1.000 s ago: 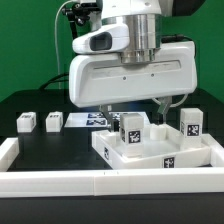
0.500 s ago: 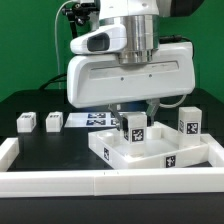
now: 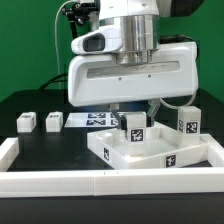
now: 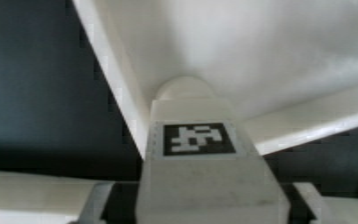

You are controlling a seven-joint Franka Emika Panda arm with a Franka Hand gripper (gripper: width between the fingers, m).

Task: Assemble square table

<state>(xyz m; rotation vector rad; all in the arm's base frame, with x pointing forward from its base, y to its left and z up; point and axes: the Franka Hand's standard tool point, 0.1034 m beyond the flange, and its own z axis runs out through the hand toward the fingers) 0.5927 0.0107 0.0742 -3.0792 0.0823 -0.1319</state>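
the gripper point(image 4: 197, 205) is clamped on a tagged leg point(image 4: 195, 140) standing upright in the square table top point(image 3: 196, 152), near its front edge. if the grip is off-centre, the leg may tilt and cross-thread, or drag the top.

White leg point(image 4: 202, 160) fills the middle, black-white tag point(image 4: 197, 138) on its facing side, clamped between two fingers point(image 4: 105, 203) whose grey pads touch its two sides at the frame edge. Beyond the leg's far end, the top's point(image 4: 274, 60) white rim point(image 4: 126, 60) runs diagonally and meets a second rim in a corner. Dark worktop point(image 4: 43, 100) beside the rim; everything is blurry.
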